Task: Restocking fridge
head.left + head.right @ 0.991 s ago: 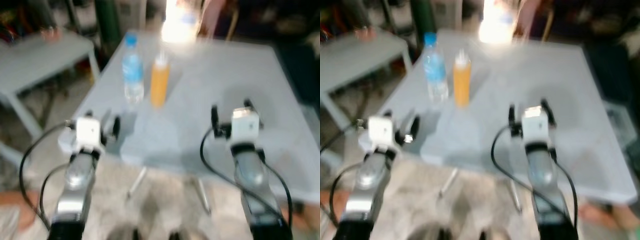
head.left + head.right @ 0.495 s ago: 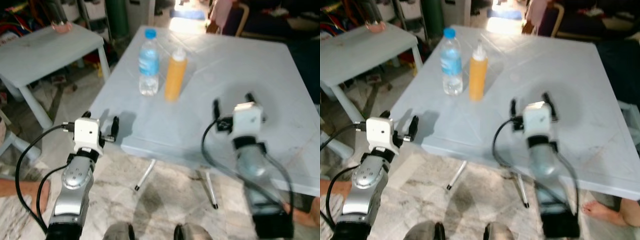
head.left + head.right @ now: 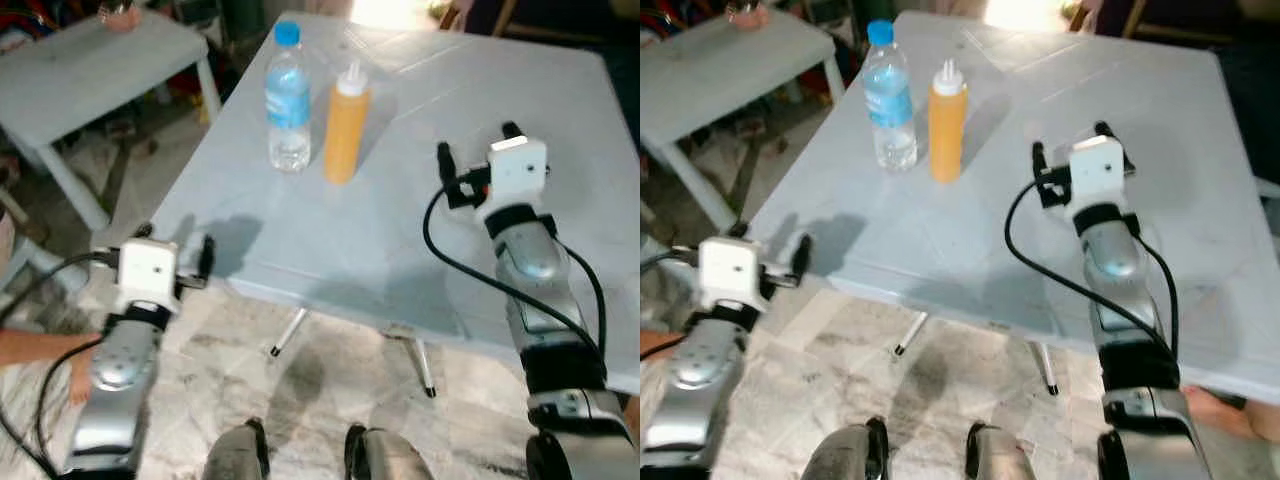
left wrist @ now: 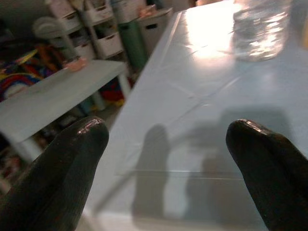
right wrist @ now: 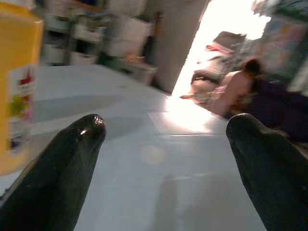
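Note:
A clear water bottle (image 3: 288,95) with a blue cap and an orange squeeze bottle (image 3: 346,123) stand upright side by side at the far left of the pale blue table (image 3: 400,220). My right gripper (image 3: 478,150) hovers open over the table, to the right of the orange bottle (image 5: 17,86) and apart from it. My left gripper (image 3: 178,245) is open too, held just off the table's near-left corner, pointing across the tabletop toward the water bottle's base (image 4: 262,29). Nothing lies between either pair of fingers.
A second white table (image 3: 90,60) stands to the left with a pink cup (image 3: 118,15) on it. Thin metal table legs (image 3: 290,330) reach the stone floor ahead of my feet (image 3: 240,455). A person's limb (image 3: 40,350) shows at left; a seated person (image 5: 236,91) is beyond the table.
The camera has steadied and come closer to the table. My right gripper has reached further forward over the tabletop. The left gripper stays by the near-left corner. The bottles have not moved.

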Motion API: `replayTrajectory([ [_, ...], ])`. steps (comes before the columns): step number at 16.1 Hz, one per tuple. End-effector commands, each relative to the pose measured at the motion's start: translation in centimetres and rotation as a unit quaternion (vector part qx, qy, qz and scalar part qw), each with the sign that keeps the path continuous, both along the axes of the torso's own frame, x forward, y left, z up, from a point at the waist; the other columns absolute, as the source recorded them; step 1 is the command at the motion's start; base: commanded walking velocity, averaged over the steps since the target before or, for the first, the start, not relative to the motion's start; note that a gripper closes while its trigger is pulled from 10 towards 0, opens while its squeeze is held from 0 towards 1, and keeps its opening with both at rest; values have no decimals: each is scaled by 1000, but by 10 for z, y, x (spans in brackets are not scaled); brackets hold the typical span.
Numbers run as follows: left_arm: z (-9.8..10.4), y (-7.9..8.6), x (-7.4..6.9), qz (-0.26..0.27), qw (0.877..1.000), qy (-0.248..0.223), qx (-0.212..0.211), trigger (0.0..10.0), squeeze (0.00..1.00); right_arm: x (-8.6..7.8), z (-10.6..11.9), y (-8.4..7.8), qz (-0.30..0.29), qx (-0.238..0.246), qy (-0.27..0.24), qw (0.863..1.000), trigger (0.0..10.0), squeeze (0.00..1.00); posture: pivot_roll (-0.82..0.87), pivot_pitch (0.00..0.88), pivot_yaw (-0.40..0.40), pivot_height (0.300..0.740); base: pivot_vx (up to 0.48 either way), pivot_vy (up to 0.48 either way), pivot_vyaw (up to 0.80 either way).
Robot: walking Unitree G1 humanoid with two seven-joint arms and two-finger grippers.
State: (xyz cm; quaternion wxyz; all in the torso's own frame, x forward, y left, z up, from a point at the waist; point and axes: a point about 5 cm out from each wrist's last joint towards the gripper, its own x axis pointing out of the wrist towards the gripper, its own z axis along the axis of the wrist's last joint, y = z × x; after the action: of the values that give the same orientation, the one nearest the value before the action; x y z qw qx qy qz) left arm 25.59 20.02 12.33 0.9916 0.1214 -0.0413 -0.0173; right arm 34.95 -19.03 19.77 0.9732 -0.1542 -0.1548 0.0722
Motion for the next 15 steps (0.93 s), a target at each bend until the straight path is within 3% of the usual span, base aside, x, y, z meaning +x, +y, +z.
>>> replayTrajectory([
  [1, 3, 11, -5, 18, 1000, 4, 15, 10000, 0, 6, 6, 8, 38, 2, 0, 999, 10000, 0, 154, 253, 24, 740, 0, 0, 0],
  [4, 7, 14, -13, 19, 1000, 9, 22, 10000, 0, 18, 23, 26, 85, 4, -18, 996, 10000, 0, 186, 258, 27, 740, 0, 0, 0],
  [9, 11, 15, -16, 20, 999, 17, 25, 10000, 0, 13, 22, 49, 182, 8, -14, 983, 10000, 0, 195, 267, 38, 740, 0, 0, 0],
  [15, 9, 13, -18, 17, 999, 29, 25, 10000, 0, 21, 31, 45, 195, -5, -17, 981, 10000, 0, 194, 273, 34, 740, 0, 0, 0],
])
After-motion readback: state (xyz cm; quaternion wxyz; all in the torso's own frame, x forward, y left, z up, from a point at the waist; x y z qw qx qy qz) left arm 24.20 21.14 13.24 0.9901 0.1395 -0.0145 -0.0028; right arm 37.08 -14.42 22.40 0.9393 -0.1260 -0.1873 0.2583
